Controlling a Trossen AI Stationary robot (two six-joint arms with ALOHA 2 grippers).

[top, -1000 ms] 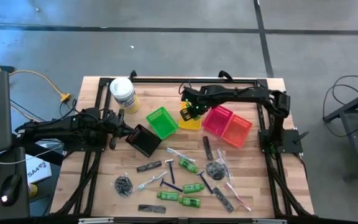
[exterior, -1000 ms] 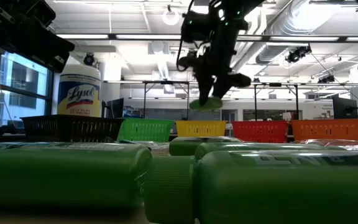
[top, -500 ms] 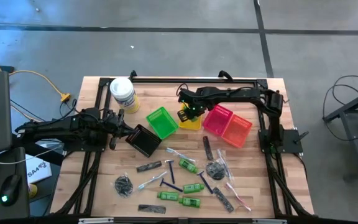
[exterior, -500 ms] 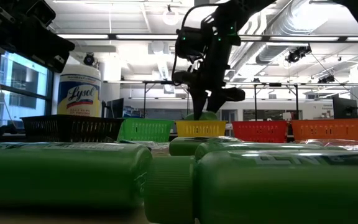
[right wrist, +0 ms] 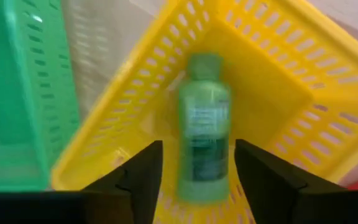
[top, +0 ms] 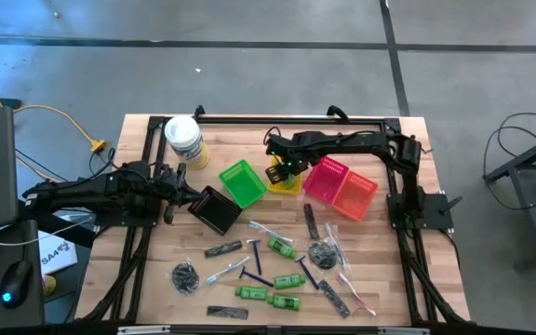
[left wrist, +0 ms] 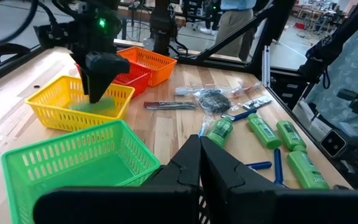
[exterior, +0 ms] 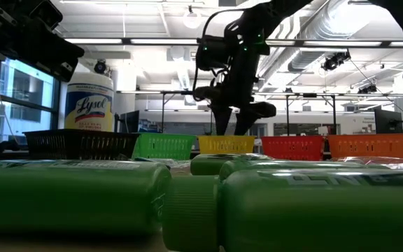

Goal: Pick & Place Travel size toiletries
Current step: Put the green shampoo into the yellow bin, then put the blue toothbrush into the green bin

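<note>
Bottle (right wrist: 202,127), green, lies in the yellow basket (right wrist: 303,93) directly below my right claw (right wrist: 197,177), long axis between the parted fingers; left claw (left wrist: 199,163) shut.

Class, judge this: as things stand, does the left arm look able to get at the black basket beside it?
Probably yes. The left gripper, shut, sits right next to the black basket, with nothing between them; the right gripper is busy over the yellow basket.
</note>
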